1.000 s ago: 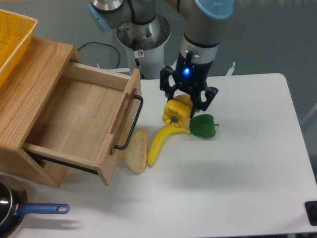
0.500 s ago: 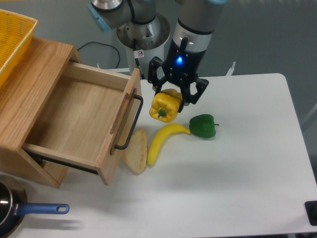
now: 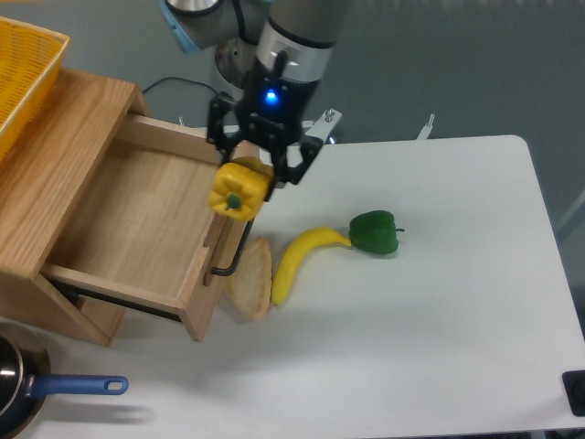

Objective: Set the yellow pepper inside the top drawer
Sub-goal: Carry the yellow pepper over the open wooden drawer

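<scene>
You had even, bright overhead light, with soft, short shadows under the banana [image 3: 294,263] and green pepper [image 3: 375,232]. A blue indicator glowed on the gripper [image 3: 257,176]. The arm looked slightly motion-blurred; the white table [image 3: 439,320] showed mild glare.

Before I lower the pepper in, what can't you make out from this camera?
- How far the hand clears the top drawer: one overhead view, no height cue.
- The contact on the yellow pepper: the pepper hides part of the fingers.
- The drawer handle's upper end: hidden behind the pepper.
- The pan: cut off by the bottom-left edge.
- The yellow basket: cut off at the top-left corner.
</scene>
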